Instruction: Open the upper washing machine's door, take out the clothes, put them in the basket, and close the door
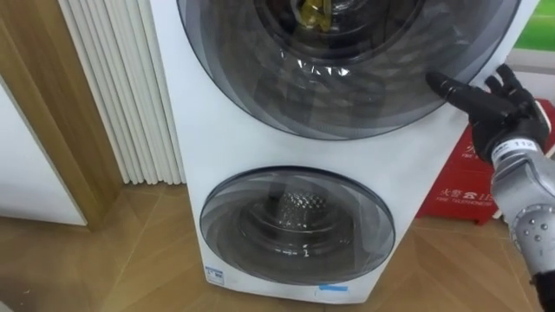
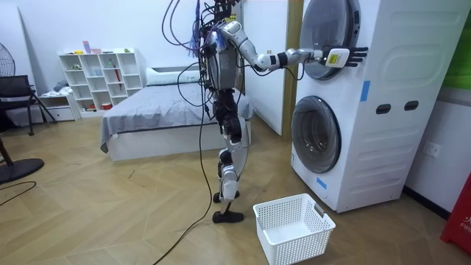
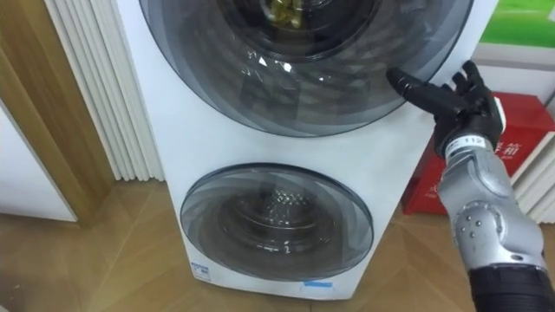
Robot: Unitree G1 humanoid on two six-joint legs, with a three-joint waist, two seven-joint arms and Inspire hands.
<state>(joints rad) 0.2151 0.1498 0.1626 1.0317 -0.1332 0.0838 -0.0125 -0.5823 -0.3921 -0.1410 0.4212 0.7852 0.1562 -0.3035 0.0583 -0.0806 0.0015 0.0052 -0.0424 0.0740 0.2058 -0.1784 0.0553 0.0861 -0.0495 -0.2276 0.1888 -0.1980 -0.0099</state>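
Note:
I stand before a white stacked washing machine (image 2: 368,103). Its upper round door (image 1: 347,78) is closed, and something yellowish (image 1: 314,13) shows dimly through the glass at the top. My right hand (image 1: 490,104) is black, with straight spread fingers at the right rim of that door; one fingertip (image 1: 436,81) lies on the rim. It holds nothing. In the room view my right arm reaches out to the upper door, with the right hand (image 2: 352,55) at its near edge. The lower round door (image 1: 297,225) is closed too, with a metal drum behind it.
A white laundry basket (image 2: 293,227) stands on the wooden floor in front of the machine. A red box (image 1: 460,182) sits to the machine's right. White slats (image 1: 121,87) and a wooden frame (image 1: 52,113) are on its left. A bed (image 2: 162,110) is behind me.

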